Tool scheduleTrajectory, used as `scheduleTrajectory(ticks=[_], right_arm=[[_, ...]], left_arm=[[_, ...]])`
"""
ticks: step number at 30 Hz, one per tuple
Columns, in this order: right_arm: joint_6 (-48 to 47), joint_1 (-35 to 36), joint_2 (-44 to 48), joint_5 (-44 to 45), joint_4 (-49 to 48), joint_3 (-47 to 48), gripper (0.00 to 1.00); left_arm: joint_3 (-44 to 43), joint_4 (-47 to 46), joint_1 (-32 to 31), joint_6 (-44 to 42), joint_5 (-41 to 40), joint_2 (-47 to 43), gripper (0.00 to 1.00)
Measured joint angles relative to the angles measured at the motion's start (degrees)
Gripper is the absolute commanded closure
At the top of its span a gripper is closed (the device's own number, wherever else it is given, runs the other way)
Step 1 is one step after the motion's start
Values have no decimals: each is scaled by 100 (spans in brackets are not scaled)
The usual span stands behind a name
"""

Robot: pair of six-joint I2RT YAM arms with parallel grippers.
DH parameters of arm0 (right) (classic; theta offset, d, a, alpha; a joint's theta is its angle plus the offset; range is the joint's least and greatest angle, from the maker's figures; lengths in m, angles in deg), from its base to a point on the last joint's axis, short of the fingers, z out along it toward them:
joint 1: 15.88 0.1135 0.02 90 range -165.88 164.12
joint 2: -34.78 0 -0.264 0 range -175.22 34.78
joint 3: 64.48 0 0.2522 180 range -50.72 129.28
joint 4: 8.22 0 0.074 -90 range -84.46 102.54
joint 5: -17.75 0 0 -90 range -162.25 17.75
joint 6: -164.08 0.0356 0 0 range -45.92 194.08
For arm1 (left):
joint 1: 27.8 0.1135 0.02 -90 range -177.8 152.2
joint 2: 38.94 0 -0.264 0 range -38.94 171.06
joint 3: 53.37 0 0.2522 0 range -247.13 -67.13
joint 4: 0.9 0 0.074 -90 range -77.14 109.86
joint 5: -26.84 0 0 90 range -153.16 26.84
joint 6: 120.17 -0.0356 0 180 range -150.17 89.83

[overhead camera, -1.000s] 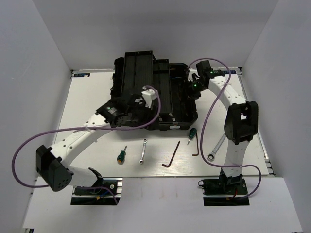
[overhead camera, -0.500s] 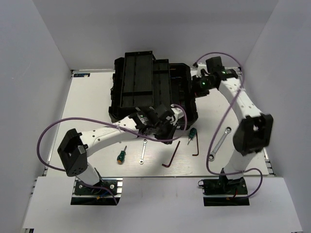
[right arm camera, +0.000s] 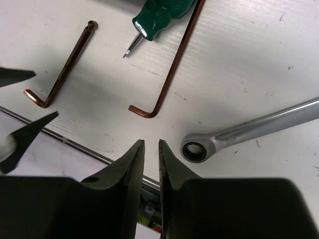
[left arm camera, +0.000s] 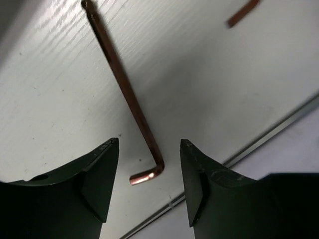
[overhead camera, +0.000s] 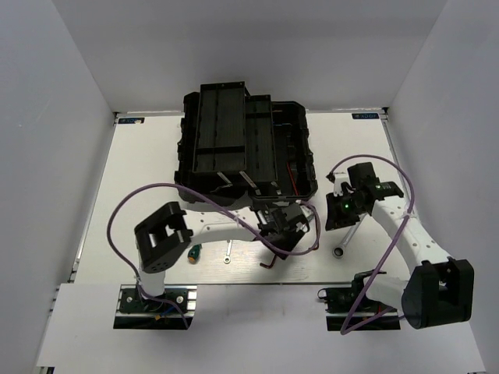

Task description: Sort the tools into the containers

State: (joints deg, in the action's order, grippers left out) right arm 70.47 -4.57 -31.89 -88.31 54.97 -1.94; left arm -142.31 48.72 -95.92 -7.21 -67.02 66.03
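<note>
The left gripper [left arm camera: 149,144] hangs low over the table [overhead camera: 140,171] with its jaws wide, straddling the bent end of a hex key [left arm camera: 122,82] without touching it, near the front edge and right of centre. The right gripper [right arm camera: 148,145] is narrowed to a thin slit and holds nothing, just beside the ring end of the larger wrench [right arm camera: 259,122]. A green screwdriver [right arm camera: 162,17] and a second hex key [right arm camera: 172,69] lie just beyond. The black case [overhead camera: 234,140] sits far centre. Another screwdriver [overhead camera: 193,253] and a small wrench [overhead camera: 228,255] lie near left.
</note>
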Motion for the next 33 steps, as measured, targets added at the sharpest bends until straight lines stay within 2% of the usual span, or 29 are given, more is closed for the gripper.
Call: scheduleTrajectory(ticks=[4,14,19,24,26,28,29,33], right_arm=[[50,-4,0,2,-195,-173,76],[245,-4,-70,-52,-566,-308,76],[354,-4,-195,-50,-697,-310,76],[481,-4,-284,-33,-804,-315,76],[516,-4,-315,-31,-815,-315,70],[546,-4,-330,-9,-822,-317,59],[562,-7,-332,0,-828,-317,57],[581,-9,-350,59,-850,-317,56]], left_arm=[[-9,146,-66,168,-334,428,37],[-87,90,-92,516,-640,649,52],[-151,52,-201,634,-713,719,62],[-363,140,-352,822,-822,885,81],[-398,164,-407,852,-896,909,90],[-398,166,-437,892,-960,909,96],[-398,168,-442,909,-977,903,100],[-409,245,-444,977,-1029,883,100]])
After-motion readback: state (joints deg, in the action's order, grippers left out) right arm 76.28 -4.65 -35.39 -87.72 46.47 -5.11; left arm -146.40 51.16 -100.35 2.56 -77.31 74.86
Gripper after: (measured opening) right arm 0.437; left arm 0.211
